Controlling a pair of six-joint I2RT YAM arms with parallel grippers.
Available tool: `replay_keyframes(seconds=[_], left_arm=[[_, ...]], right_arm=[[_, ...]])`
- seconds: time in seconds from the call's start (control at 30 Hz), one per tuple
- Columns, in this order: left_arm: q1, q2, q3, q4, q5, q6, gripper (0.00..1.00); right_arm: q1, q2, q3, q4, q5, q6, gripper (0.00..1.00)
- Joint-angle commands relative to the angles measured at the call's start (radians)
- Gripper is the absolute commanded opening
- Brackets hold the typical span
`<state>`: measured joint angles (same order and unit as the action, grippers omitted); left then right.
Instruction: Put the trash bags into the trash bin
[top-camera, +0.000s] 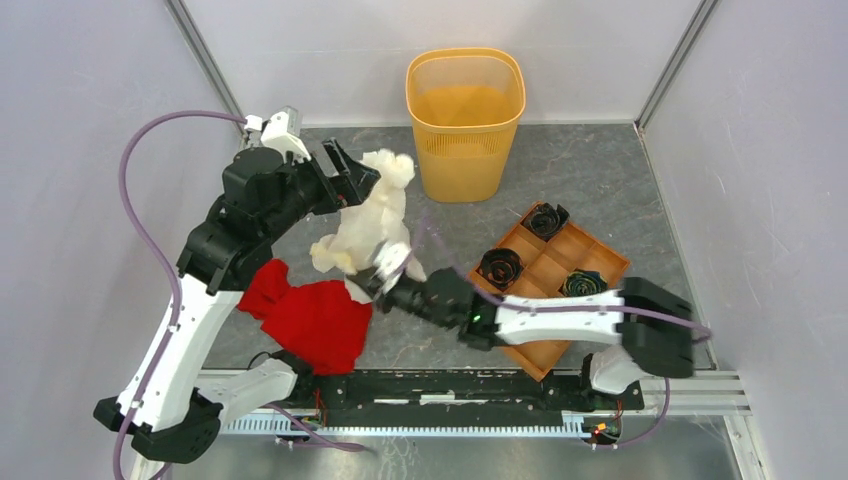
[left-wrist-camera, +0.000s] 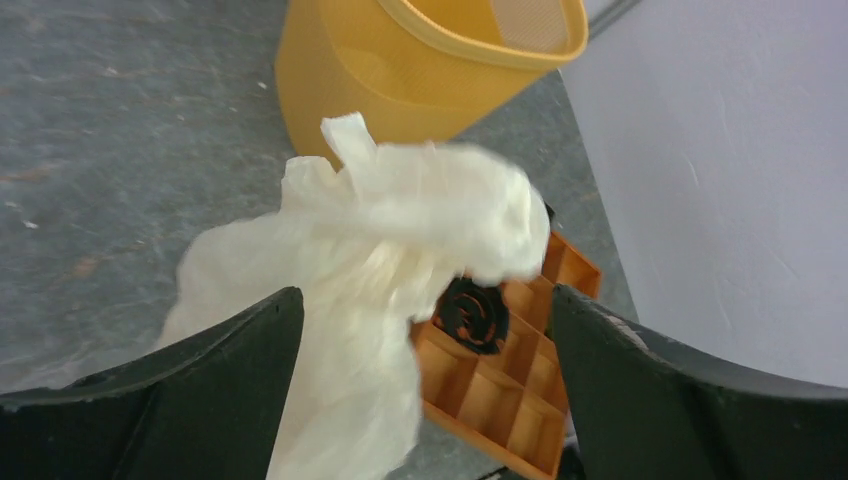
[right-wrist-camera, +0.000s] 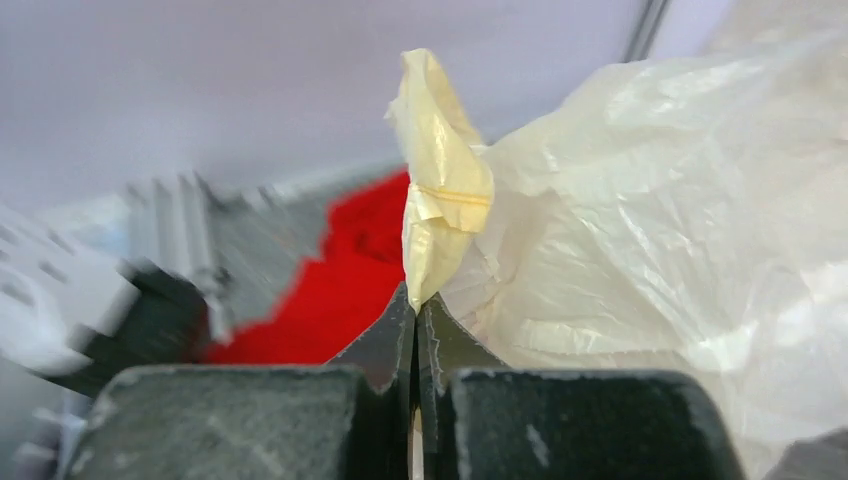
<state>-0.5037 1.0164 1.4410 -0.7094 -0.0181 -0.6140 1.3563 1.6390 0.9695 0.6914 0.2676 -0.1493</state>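
Trash bag (top-camera: 367, 212), a crumpled cream-white film, hangs bunched between the two pincers, left of the trash bin (top-camera: 466, 160) and apart from it. Whether its lower folds touch the table (top-camera: 600, 170) cannot be told.

Right pincer (right-wrist-camera: 415, 312) is pressed together on a narrow fold of the film; in its wrist view the pinched tab stands up above the jaw tips and the rest of the bag billows to the right. From above, this grip sits at the bag's near end, just beside the red cloth (top-camera: 318, 312).

Left pincer (top-camera: 357, 186) is spread wide at the bag's far end. In its wrist view both dark fingers (left-wrist-camera: 225, 385) stand well apart with the film lying loose between them, clamped by neither.

The left arm rises from its base at the near left corner, bends at the elbow and reaches right toward the bin. The right arm is held well above the table, stretched leftward from its base across the near edge of the orange-brown compartment tray (top-camera: 545, 350), which holds dark rolled items (top-camera: 500, 267).
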Motion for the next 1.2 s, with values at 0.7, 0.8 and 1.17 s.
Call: replay_keyframes(seconds=[0.7, 0.8, 1.17], left_arm=[[0.0, -0.229, -0.596, 0.106, -0.021, -0.071, 0.98], [0.004, -0.171, -0.67, 0.208, 0.013, -0.091, 0.97], [0.04, 0.153, -0.742, 0.433, 0.093, -0.128, 0.9]], right_arm=[[-0.928, -0.354, -0.473, 0.163, -0.862, 0.993, 0.01], [-0.969, -0.343, -0.444, 0.103, -0.945, 0.942, 0.0], [-1.123, -0.323, -0.389, -0.009, -1.134, 0.839, 0.0]])
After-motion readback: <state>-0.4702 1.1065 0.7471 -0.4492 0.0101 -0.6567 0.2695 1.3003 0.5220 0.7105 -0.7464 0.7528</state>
